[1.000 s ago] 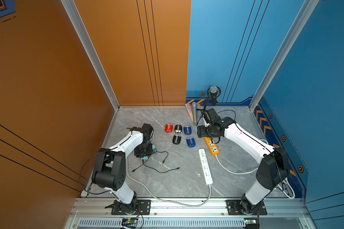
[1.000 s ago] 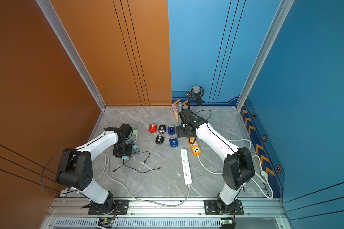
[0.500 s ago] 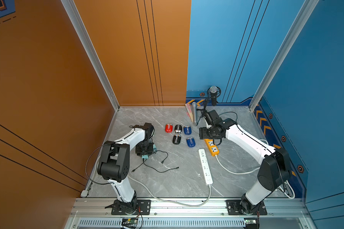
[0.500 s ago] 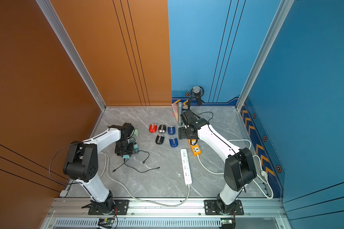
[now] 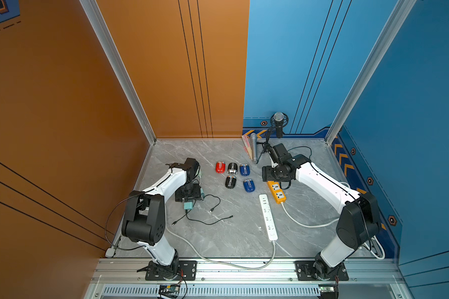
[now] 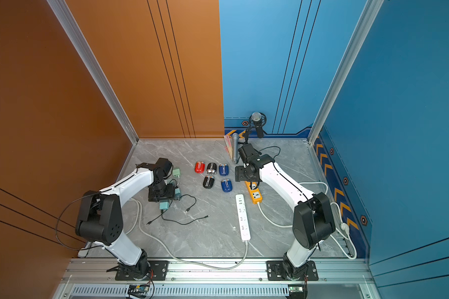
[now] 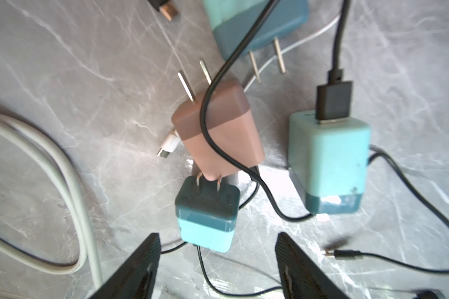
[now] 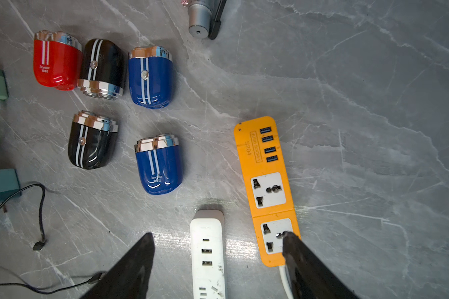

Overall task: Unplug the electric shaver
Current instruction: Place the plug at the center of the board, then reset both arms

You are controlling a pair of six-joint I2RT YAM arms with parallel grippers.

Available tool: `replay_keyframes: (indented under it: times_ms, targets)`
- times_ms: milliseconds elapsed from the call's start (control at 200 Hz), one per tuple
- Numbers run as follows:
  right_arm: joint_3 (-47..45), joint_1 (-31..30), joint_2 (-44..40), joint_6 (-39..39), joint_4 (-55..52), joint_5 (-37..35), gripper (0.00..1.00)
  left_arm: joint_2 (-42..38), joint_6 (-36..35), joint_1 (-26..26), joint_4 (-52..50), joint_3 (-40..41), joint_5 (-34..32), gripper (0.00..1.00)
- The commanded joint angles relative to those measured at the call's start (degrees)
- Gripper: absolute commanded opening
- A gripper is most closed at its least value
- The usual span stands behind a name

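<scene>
**Bench**: grey marble top, both arms reaching over it.

**Shavers:** five, all lying on the bench between the two arms, in two rows.
- Far row: red shaver, far black shaver just beside it, far blue shaver.
- Near row: near black shaver, near blue shaver.
- The far black shaver lies head-end opposite to the other four.
- Both top views show the same layout.

**Left end effector**: released, fingers spread, nothing gripped.
- It is low over a cluster of adapters on the left arm's side, well apart from the shavers.
- A small teal adapter lies just beyond the fingertips, its prongs meeting the end of the pink adapter.
- A black cable crosses the pink adapter.
- The large teal adapter sits beside them with a black USB plug seated in it.
- A third teal adapter lies further off.
- A white cable loops past the cluster.

**Right end effector**: released, empty.
- The end of the white strip shows between its fingers.
- One fingertip overlaps a socket of the orange strip; I cannot tell whether it touches.
- The two strips lie side by side, near the near blue shaver.

**Loose cable end**: on the bench, apart from every shaver.
</scene>
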State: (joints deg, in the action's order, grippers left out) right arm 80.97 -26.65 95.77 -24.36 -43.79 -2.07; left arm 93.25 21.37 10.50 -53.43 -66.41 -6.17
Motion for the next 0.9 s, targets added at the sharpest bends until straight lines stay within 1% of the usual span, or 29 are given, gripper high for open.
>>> replay_keyframes:
  times_ms: [0, 70, 135, 175, 190, 220, 275, 305, 330, 345, 370, 395, 495, 555, 600, 641, 676, 731, 816, 891]
  targets:
    - [-1.0, 1.9, -2.2, 0.6, 1.5, -3.5, 0.80, -4.7, -1.2, -0.5, 0.2, -1.6, -0.1, 0.76]
    - [-2.3, 3.1, -3.8, 1.4, 2.8, -5.7, 0.80, -7.9, -2.5, -0.5, 2.3, -1.5, -0.6, 0.79]
    - [-5.2, 4.2, -6.2, 2.6, 6.4, -8.4, 0.80, -10.8, -3.2, -0.6, 5.2, -0.7, -1.9, 0.85]
    - [-7.6, 5.1, -8.2, 3.6, 9.2, -9.4, 0.81, -12.3, -3.8, -0.7, 7.4, 0.0, -2.4, 0.85]
    - [-8.6, 5.4, -8.8, 4.0, 10.3, -9.6, 0.81, -12.8, -3.9, -0.7, 8.3, 0.5, -2.7, 0.90]
    - [-10.4, 6.1, -10.1, 4.8, 12.2, -10.2, 0.82, -13.8, -4.3, -0.8, 10.7, 1.5, -3.4, 0.94]
    - [-13.9, 8.0, -12.4, 5.8, 15.0, -11.4, 0.85, -15.7, -5.0, -1.4, 15.4, 4.5, -3.7, 1.00]
    - [-15.3, 9.0, -13.4, 6.8, 16.1, -12.3, 0.86, -16.6, -5.1, -1.8, 18.3, 6.1, -4.0, 0.99]
    - [-16.9, 9.6, -14.3, 7.5, 17.3, -13.8, 0.89, -17.2, -5.1, -2.2, 20.3, 6.9, -4.1, 0.99]
    - [-17.7, 10.0, -14.9, 8.0, 18.0, -14.8, 0.90, -17.6, -5.2, -2.5, 21.6, 8.9, -4.2, 0.99]
    - [-19.6, 10.7, -15.9, 8.7, 19.6, -16.4, 0.95, -18.1, -5.2, -2.8, 23.5, 10.4, -4.8, 0.99]
    - [-21.5, 11.6, -17.0, 9.4, 21.0, -17.7, 1.00, -18.5, -4.8, -2.9, 25.0, 11.6, -7.0, 0.99]
    - [-28.4, 15.9, -20.7, 11.3, 27.8, -19.4, 1.00, -21.0, -6.3, -3.1, 33.9, 18.7, -14.5, 0.99]
    - [-33.4, 18.3, -22.5, 12.5, 32.9, -19.7, 1.00, -23.4, -9.1, -3.5, 41.8, 24.8, -16.1, 0.99]
    - [-37.4, 19.5, -23.7, 13.5, 37.6, -19.7, 1.00, -25.4, -10.6, -3.5, 50.8, 29.6, -18.2, 0.98]
    - [-41.0, 20.5, -24.4, 14.3, 42.2, -19.2, 1.00, -27.1, -12.8, -3.8, 56.2, 33.8, -19.0, 0.99]
    - [-44.1, 21.2, -24.7, 15.3, 47.6, -19.0, 1.00, -28.1, -14.6, -4.3, 61.6, 36.8, -18.8, 0.98]
    - [-47.8, 22.5, -24.1, 15.7, 55.5, -18.0, 1.00, -28.0, -15.8, -6.2, 66.1, 39.1, -16.2, 0.98]
    - [-49.9, 24.1, -20.3, 15.2, 63.7, -14.8, 1.00, -24.5, -16.7, -9.1, 68.7, 39.4, -12.6, 0.98]
    - [-51.3, 23.3, -15.8, 19.0, 71.3, -14.0, 1.00, -21.3, -18.0, -9.5, 74.5, 40.7, -10.1, 0.99]
